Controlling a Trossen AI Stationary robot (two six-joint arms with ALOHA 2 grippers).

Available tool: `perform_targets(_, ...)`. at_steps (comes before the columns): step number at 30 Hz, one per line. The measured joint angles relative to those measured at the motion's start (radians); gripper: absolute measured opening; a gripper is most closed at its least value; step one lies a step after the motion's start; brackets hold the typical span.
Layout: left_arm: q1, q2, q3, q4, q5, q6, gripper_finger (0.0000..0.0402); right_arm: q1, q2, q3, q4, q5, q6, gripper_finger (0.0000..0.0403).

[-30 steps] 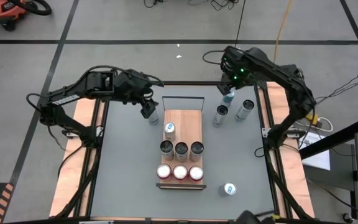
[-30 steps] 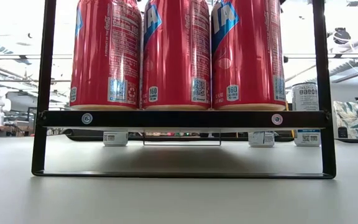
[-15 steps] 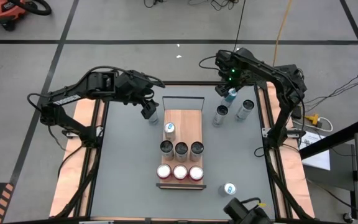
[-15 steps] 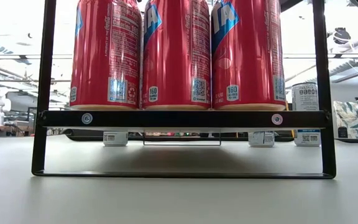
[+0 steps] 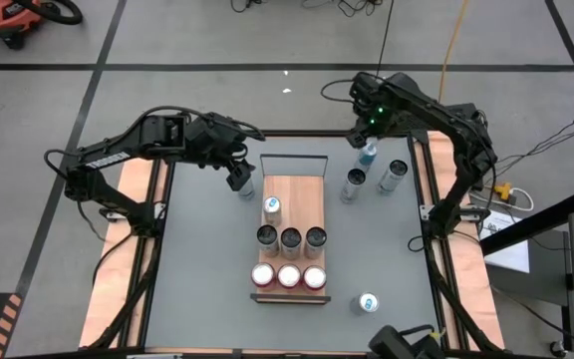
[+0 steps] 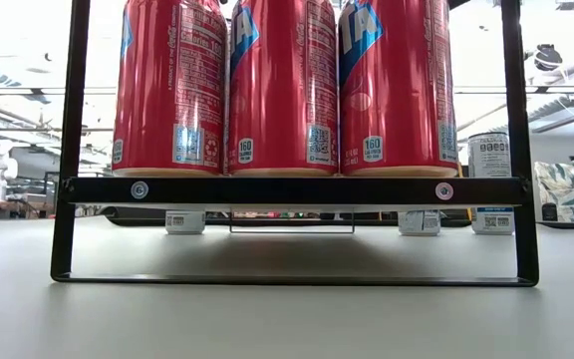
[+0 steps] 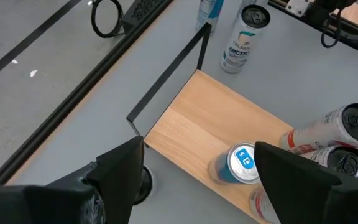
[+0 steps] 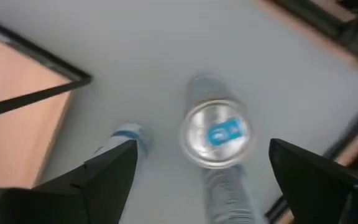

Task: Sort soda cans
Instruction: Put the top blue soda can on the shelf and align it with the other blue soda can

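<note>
Seven soda cans (image 5: 289,258) are already lined up on the wooden tray (image 5: 305,197) at table centre: three red, three dark-topped, one blue. The right gripper (image 8: 197,168) is held wide open, empty, over a blue can (image 8: 215,134) at one o'clock. The left gripper (image 7: 197,171), open and empty, is poised at eleven o'clock by another can (image 5: 246,185); roughly five remain unsorted.

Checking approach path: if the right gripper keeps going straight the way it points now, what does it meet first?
Most likely the blue can, which stands upright, top facing the camera, centred between the open jaws of the right gripper. Nothing shows between them, though depth is unclear.
</note>
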State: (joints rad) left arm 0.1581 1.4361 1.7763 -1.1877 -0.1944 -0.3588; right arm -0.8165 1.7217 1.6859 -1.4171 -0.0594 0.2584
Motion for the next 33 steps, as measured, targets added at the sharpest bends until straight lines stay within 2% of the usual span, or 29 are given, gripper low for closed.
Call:
perform_targets(2,0.000,0.000,0.000,0.000,0.000,0.000,0.0306,0.000,-0.009,0.006,0.001,0.033,0.001,0.0337)
perform_targets(7,0.000,0.000,0.000,0.000,0.000,0.000,0.0306,-0.013,-0.004,0.007,-0.007,0.033,-0.014,0.0337)
perform_targets(25,-0.002,0.000,0.000,0.000,0.008,-0.002,0.0306,-0.028,0.185,0.007,-0.055,0.003,-0.101,0.0335)
perform_targets(29,-0.002,0.000,0.000,0.000,0.008,-0.003,0.0306,-0.028,0.186,0.007,-0.056,0.002,-0.101,0.0310)
perform_targets(33,-0.002,0.000,0.000,0.001,0.008,-0.002,0.0306,-0.028,0.187,0.007,-0.068,0.002,-0.094,0.0259)
